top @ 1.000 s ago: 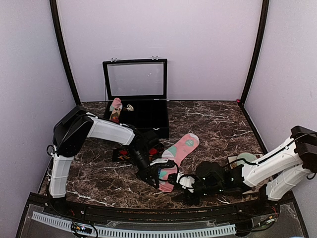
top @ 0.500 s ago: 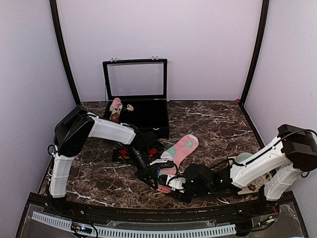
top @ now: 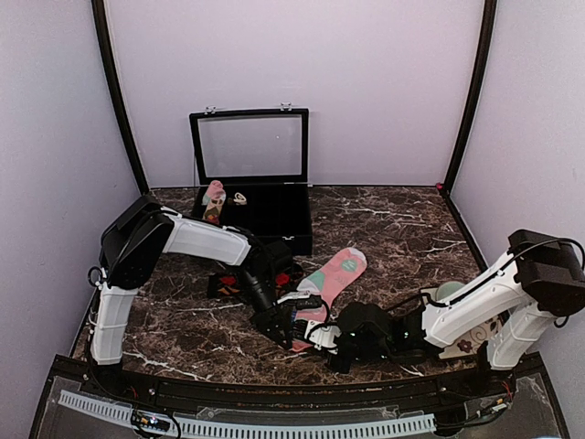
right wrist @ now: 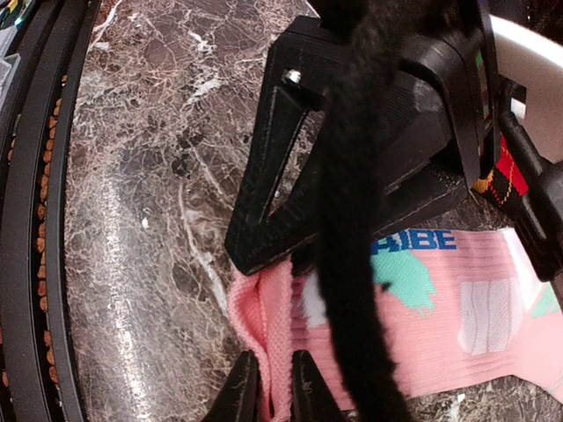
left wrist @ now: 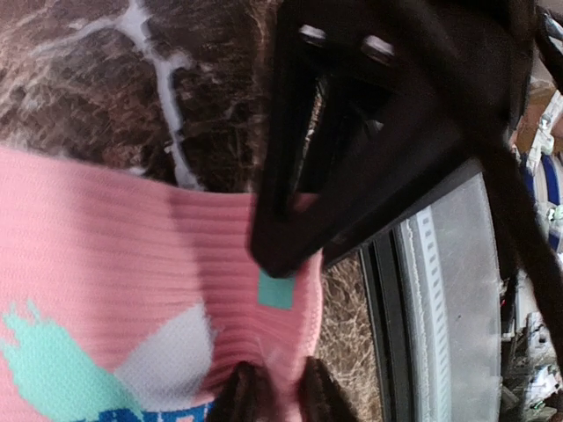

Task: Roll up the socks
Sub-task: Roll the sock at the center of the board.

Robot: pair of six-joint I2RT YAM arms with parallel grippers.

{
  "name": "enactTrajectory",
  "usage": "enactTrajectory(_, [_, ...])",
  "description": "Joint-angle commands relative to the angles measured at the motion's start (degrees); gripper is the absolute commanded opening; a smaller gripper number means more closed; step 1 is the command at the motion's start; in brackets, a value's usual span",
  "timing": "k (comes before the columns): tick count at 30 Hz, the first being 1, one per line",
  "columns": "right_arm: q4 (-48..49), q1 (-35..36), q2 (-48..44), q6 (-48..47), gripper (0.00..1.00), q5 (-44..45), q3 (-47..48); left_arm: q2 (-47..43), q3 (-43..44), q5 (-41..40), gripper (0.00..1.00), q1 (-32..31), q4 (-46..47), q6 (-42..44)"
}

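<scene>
The pink sock [top: 338,270] with teal and white spots lies diagonally on the marble near the front, cuff toward me. My left gripper [top: 285,322] is shut on the cuff's left side; in the left wrist view the fingertips [left wrist: 237,400] pinch the ribbed pink sock [left wrist: 106,264]. My right gripper [top: 322,337] is shut on the cuff's other corner; the right wrist view shows its fingertips [right wrist: 239,387] squeezing a fold of the pink sock [right wrist: 457,299]. The black argyle sock [top: 227,285] lies partly under my left arm and shows at the edge of the right wrist view [right wrist: 503,176].
A black display case [top: 274,219] with its glass lid raised stands at the back, holding a pink-topped roll [top: 213,201] and a small pale item [top: 239,198]. A pale round object [top: 452,293] sits behind my right arm. The table's front rail [top: 274,393] is close.
My right gripper has moved left along the front to the pink sock's cuff and closed on it. My left gripper has stayed on the cuff.
</scene>
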Motion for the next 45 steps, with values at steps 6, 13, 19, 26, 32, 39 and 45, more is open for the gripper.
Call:
enactTrajectory(6, [5.3, 0.0, 2.0, 8.6, 0.00, 0.3, -1.4, -5.7, -5.0, -3.0, 0.74, 0.7, 5.6, -2.1])
enactTrajectory(13, [8.6, -2.3, 1.6, 19.5, 0.00, -5.8, -5.0, -19.1, -16.2, -10.6, 0.79, 1.3, 16.4, -0.9])
enactTrajectory(19, [9.5, -8.8, 1.9, 30.2, 0.00, -15.7, -6.1, -25.0, -20.1, -13.1, 0.76, 1.0, 22.7, -1.1])
enactTrajectory(26, [8.8, -15.6, 4.4, 40.8, 0.00, -27.9, -5.2, -26.1, -21.8, -16.4, 0.70, -3.4, 24.6, 2.3])
enactTrajectory(32, [3.4, -17.6, 8.2, 44.5, 0.00, -32.5, -2.1, -24.3, -21.0, -20.7, 0.63, -6.8, 28.4, 2.3])
enactTrajectory(39, [0.6, -18.4, 10.0, 45.7, 0.00, -32.1, -1.5, -22.9, -17.9, -18.3, 0.50, -8.2, 26.1, 3.5])
enactTrajectory(45, [-0.5, -19.2, 11.0, 46.6, 0.00, -32.8, -1.7, -20.3, -17.3, -16.1, 0.47, -8.7, 20.9, 8.5])
